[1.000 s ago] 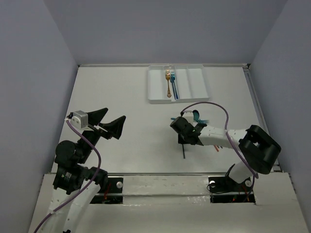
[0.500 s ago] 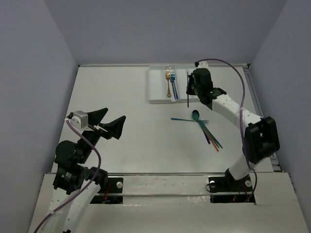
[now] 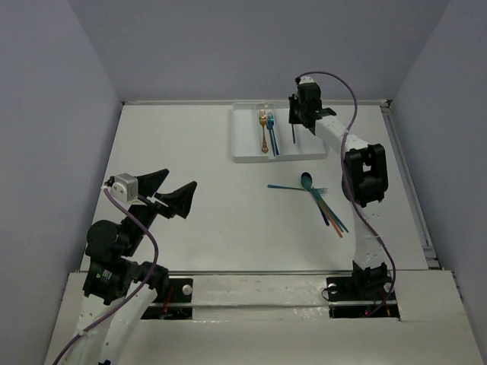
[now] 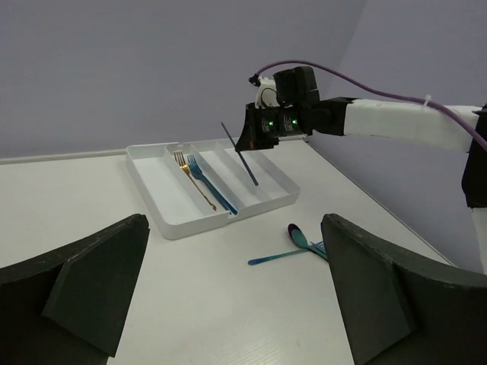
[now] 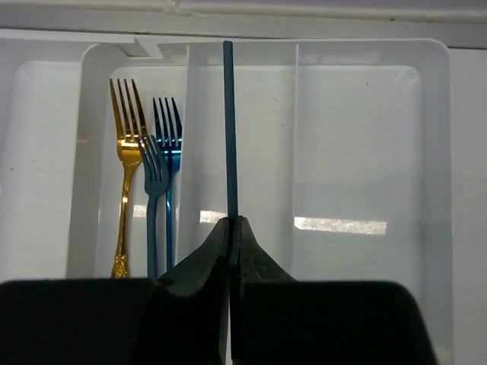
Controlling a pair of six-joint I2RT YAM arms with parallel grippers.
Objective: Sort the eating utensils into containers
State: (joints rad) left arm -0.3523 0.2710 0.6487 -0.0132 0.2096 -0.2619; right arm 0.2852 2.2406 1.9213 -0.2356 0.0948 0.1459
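Observation:
The white tray (image 3: 245,135) lies at the back of the table, with long compartments side by side. A gold fork (image 5: 124,175) and two blue forks (image 5: 155,199) lie in its second compartment from the left. My right gripper (image 5: 230,220) is shut on a thin dark blue stick (image 5: 227,129) and holds it lengthwise above the third compartment (image 5: 262,152). From above, the right gripper (image 3: 295,115) and stick (image 3: 294,133) hang over the tray's middle. A loose pile of teal, blue and orange utensils (image 3: 318,196) lies on the table. My left gripper (image 3: 169,190) is open and empty, far left.
The pile also shows in the left wrist view (image 4: 303,242), in front of the tray (image 4: 171,204). The right arm (image 3: 364,171) stretches across the right side above the pile. Grey walls close in the table on three sides.
My right gripper carried the stick from the table's middle up to the tray and now holds it over a middle compartment. The left arm has not moved.

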